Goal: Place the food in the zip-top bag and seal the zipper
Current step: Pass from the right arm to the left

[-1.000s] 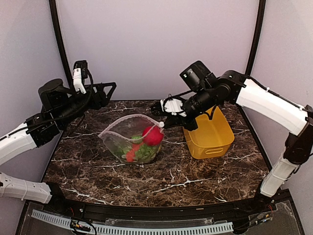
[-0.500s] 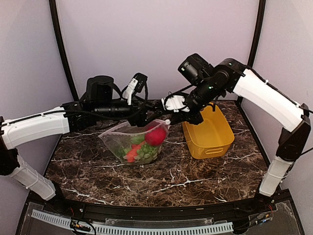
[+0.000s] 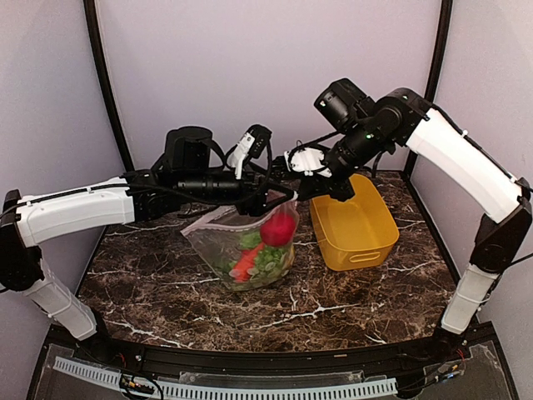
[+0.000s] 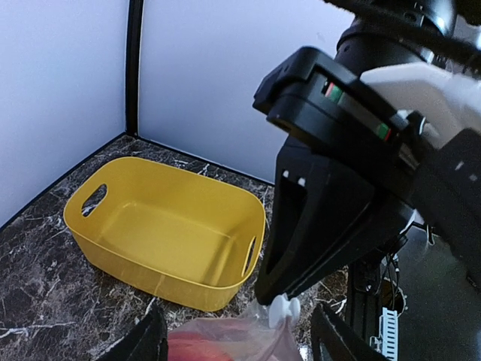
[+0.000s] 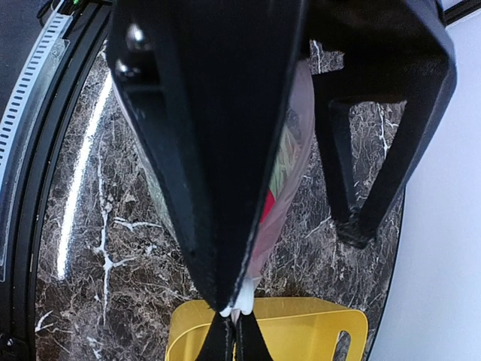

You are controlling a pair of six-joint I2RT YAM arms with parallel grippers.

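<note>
The zip-top bag (image 3: pixel 246 250) hangs by its right corner, its bottom on the table. Inside it is the food: a red round piece (image 3: pixel 279 229), green pieces (image 3: pixel 266 260) and an orange-red piece (image 3: pixel 243 265). My right gripper (image 3: pixel 298 190) is shut on the white slider (image 5: pixel 242 304) at the right end of the zipper (image 3: pixel 204 221). My left gripper (image 3: pixel 268 202) is open at the bag's mouth, just left of the right gripper. In the left wrist view its fingers (image 4: pixel 146 342) stand either side of the bag top (image 4: pixel 225 342), with the slider (image 4: pixel 284 307) just ahead.
The yellow basket (image 3: pixel 366 242) stands right of the bag, under the right arm, and holds nothing in the left wrist view (image 4: pixel 105 241). The left gripper's finger (image 5: pixel 353 188) stands close beside the bag (image 5: pixel 289 173) in the right wrist view.
My left arm has swung in from the far left and reached the bag's mouth. My right gripper has raised the bag's corner and drawn the bag a little to the right.
</note>
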